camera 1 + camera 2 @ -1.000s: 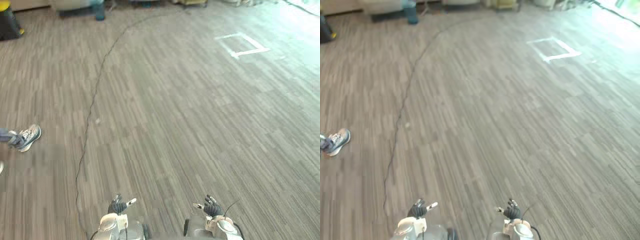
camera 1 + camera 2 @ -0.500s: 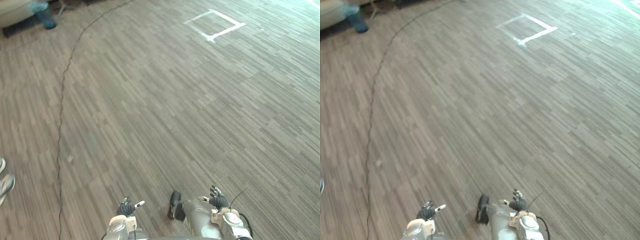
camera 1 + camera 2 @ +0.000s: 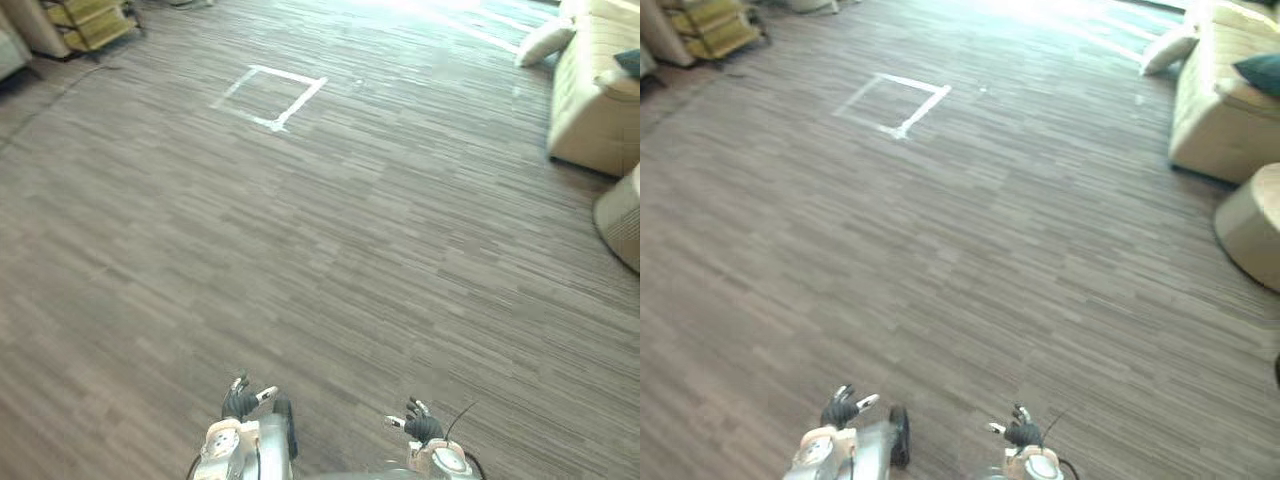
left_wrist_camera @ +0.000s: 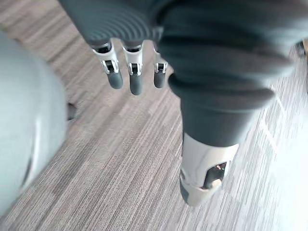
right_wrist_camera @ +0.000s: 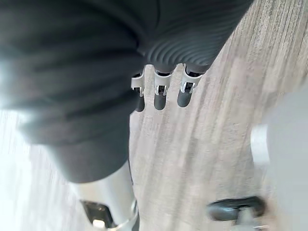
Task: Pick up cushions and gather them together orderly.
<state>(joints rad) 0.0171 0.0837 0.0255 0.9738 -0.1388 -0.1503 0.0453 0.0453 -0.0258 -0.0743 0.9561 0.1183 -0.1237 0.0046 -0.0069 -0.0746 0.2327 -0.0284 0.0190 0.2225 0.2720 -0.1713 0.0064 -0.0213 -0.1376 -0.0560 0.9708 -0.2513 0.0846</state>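
Left eye view, floor: you look down on a grey-brown wood-grain floor (image 3: 350, 250), with a white tape square (image 3: 268, 97) marked far ahead to your left.
Left eye view, cushion: a pale cream cushion (image 3: 545, 40) lies by the far end of the beige sofa (image 3: 595, 100) on your right, well apart from both hands.
Left eye view, hands: your left hand (image 3: 240, 403) and right hand (image 3: 420, 428) hang low in front of you, apart from each other.
Right eye view, cushion: a dark teal cushion (image 3: 1262, 72) sits on the sofa's seat, and a round beige pouffe (image 3: 1252, 225) stands near the sofa.
Left wrist view, left hand: its fingers (image 4: 135, 79) hang straight and relaxed over the floor, holding nothing.
Right wrist view, right hand: its fingers (image 5: 160, 96) are likewise straight and loose above the floor, holding nothing.
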